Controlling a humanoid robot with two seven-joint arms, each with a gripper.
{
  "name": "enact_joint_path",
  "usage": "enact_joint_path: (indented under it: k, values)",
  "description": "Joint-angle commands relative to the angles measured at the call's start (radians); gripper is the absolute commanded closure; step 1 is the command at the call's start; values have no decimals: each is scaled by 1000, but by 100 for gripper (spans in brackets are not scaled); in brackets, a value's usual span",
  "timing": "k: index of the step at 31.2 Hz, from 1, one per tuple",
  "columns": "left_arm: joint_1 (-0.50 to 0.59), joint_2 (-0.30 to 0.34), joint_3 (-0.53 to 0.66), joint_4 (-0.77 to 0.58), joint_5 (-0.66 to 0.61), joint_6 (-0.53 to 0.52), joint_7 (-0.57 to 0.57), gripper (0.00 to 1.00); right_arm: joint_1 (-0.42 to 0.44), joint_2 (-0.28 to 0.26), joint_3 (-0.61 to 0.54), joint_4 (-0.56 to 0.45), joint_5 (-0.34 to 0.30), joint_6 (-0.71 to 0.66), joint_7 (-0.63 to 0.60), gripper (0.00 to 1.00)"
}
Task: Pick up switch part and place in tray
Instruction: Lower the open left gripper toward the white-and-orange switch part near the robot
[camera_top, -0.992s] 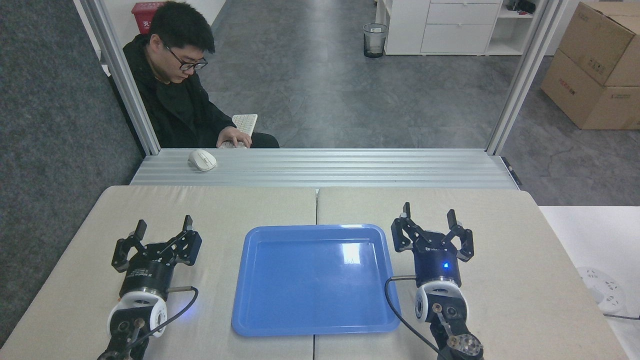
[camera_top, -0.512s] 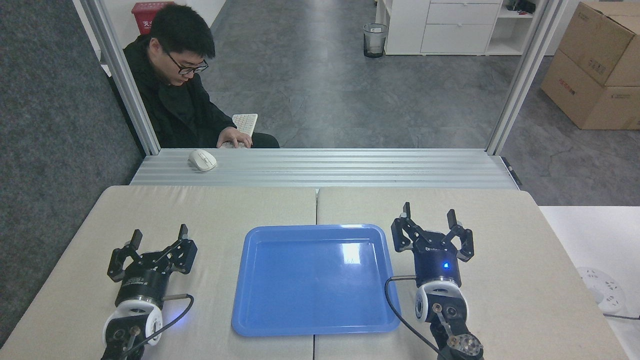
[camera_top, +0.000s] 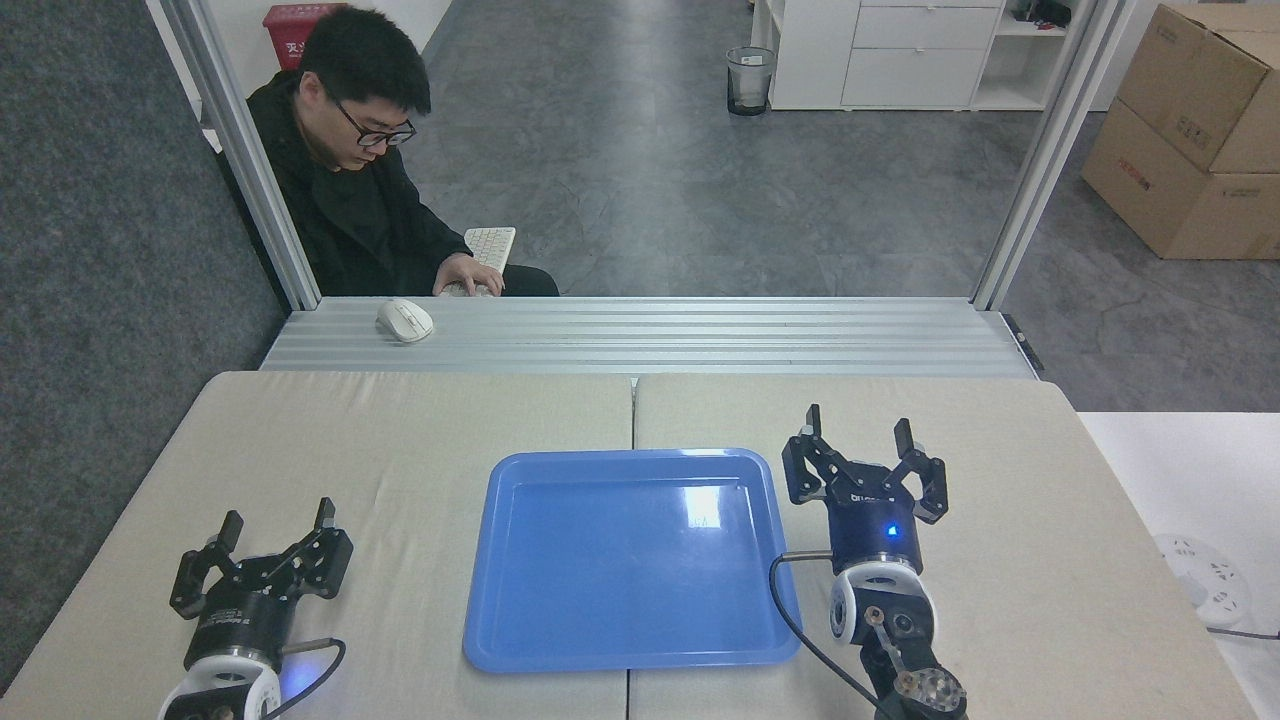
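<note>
The blue tray (camera_top: 630, 560) lies in the middle of the beige table with nothing in it. No switch part shows anywhere in the head view. My left gripper (camera_top: 277, 521) stands open over the table's near left corner, well left of the tray, with nothing between its fingers. To the right of the tray, my right gripper (camera_top: 858, 430) is open too, close to the tray's far right corner, and holds nothing.
A person in black (camera_top: 345, 190) sits beyond the far edge, one hand on a keyboard (camera_top: 488, 247). A white mouse (camera_top: 404, 320) rests on the ribbed metal ledge (camera_top: 700, 335). A white round device (camera_top: 1205, 578) with a cable sits on the side table at right.
My left gripper has drawn back toward me and to the left, still open. The right gripper and the tray have not moved.
</note>
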Motion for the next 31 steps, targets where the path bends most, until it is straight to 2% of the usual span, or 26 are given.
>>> enact_joint_path:
  k: [1, 12, 24, 31]
  values:
    - [36, 21, 78, 54, -5, -8, 30, 1, 0, 0, 0, 1, 0, 0, 1, 0]
    - [76, 24, 72, 102, -5, -63, 71, 1, 0, -1, 0, 1, 0, 0, 1, 0]
    - [76, 24, 69, 177, -16, -64, 111, 1, 0, 0, 0, 1, 0, 0, 1, 0]
    - [94, 13, 66, 177, -54, -64, 123, 2, 0, -1, 0, 1, 0, 0, 1, 0]
